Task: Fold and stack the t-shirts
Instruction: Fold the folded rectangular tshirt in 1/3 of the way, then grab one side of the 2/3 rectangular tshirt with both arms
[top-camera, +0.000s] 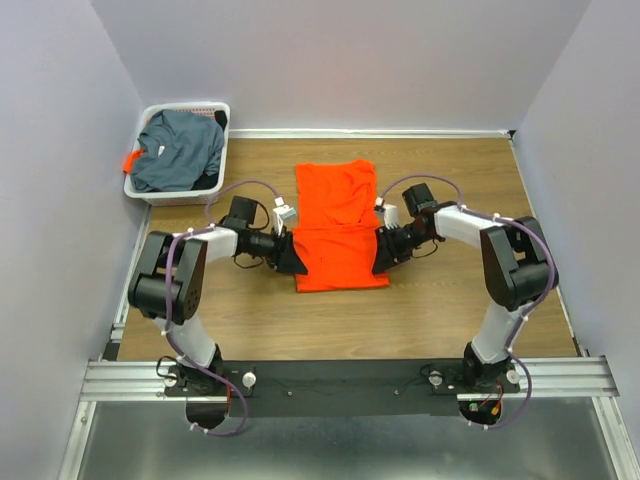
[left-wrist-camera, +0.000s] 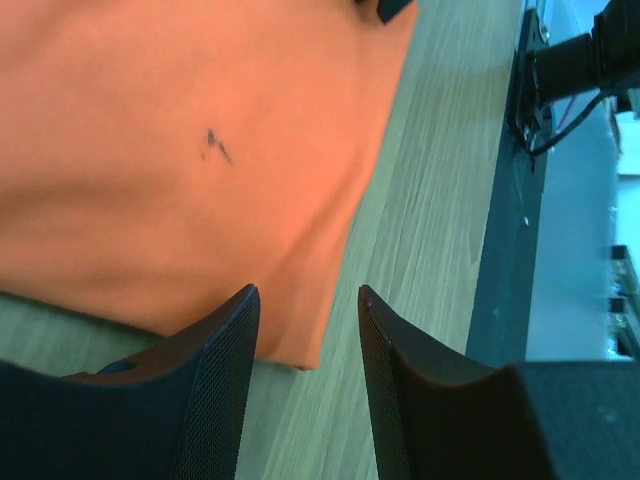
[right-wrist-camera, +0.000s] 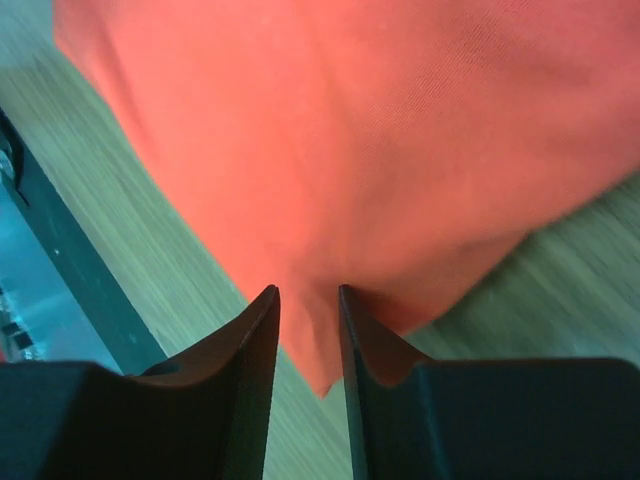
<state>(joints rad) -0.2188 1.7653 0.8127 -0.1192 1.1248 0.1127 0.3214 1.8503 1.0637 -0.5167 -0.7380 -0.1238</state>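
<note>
The left gripper (left-wrist-camera: 305, 292) is held with jaws well apart, and a corner of the orange t-shirt (left-wrist-camera: 180, 150) reaches into the gap. The right gripper (right-wrist-camera: 308, 290) is seen with jaws narrowly apart and orange cloth between them; whether it is pinched cannot be told. The shirt is spread on the wooden table (top-camera: 450, 300) between both arms. The dark grey-blue t-shirt (top-camera: 180, 150) is heaped in the white basket (top-camera: 186, 107) at the far left.
</note>
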